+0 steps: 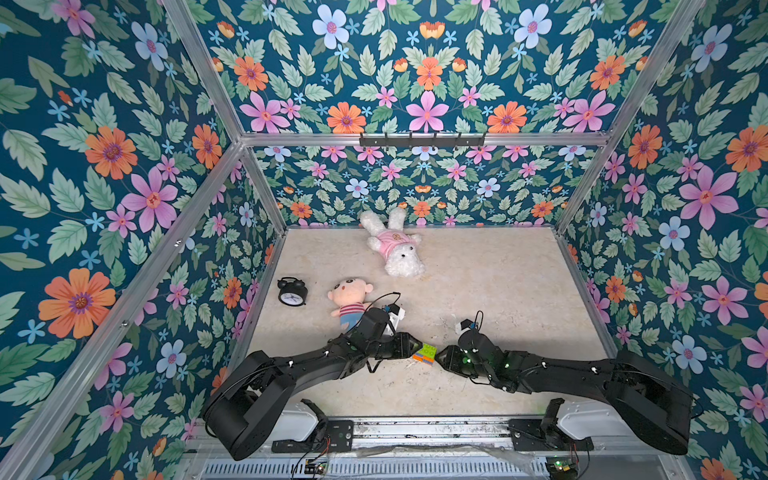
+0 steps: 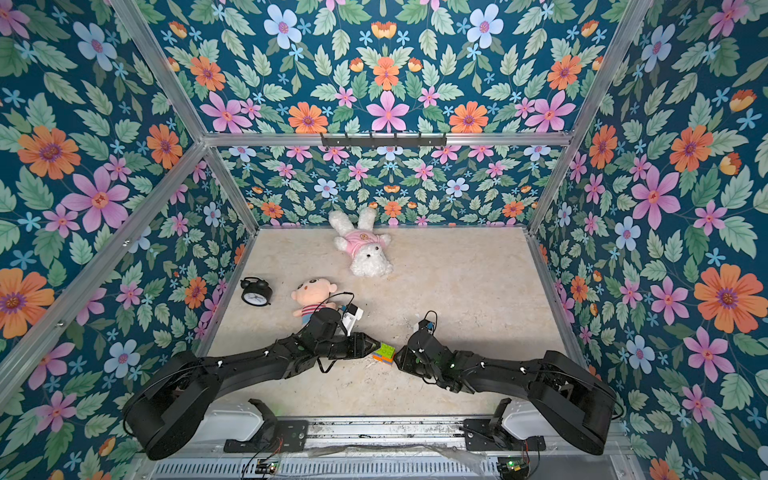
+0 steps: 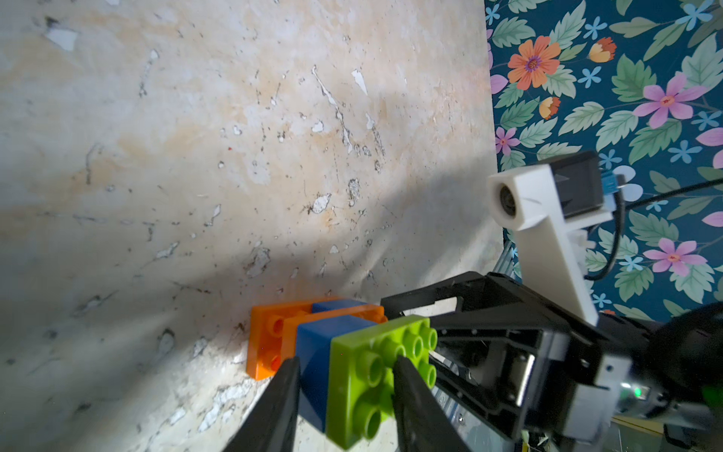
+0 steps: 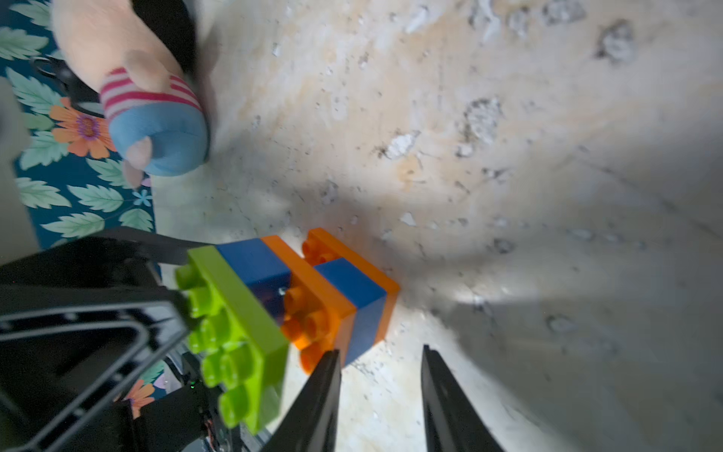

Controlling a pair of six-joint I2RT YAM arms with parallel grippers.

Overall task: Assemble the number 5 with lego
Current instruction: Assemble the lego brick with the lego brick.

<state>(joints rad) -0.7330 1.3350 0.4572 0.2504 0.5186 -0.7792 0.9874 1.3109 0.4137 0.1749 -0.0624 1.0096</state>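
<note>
Number 5 (image 1: 424, 354) looks built: all five bricks are joined in one piece. It lies at 6 o'clock on the table (image 1: 519, 291), between the two arms in both top views. The far orange end seems to rest on the surface, can't confirm.

Left pincer (image 3: 346, 364) is pinching the figure's near end, with one finger on the blue side and the other across the green studs.

Stack from that end:
- green bar (image 3: 352, 352)
- blue squares (image 3: 313, 352) as the two links
- orange bars (image 3: 266, 344), one between the links and one after them

Right pincer (image 4: 379, 350) is spread with bare table between the tips. One tip is just beside the orange/blue end and grips nothing.

My read: what's left is release and set-down, maybe a check that the joints are seated.

Materials:
- Bricks are hard glossy moulded plastic with big round studs. The bars are thin and oblong, the blue ones taller with smooth flat sides.
- Fingers are thin black tapered blades.
- Table is beige and marbled, chipped, with white flakes.
</note>
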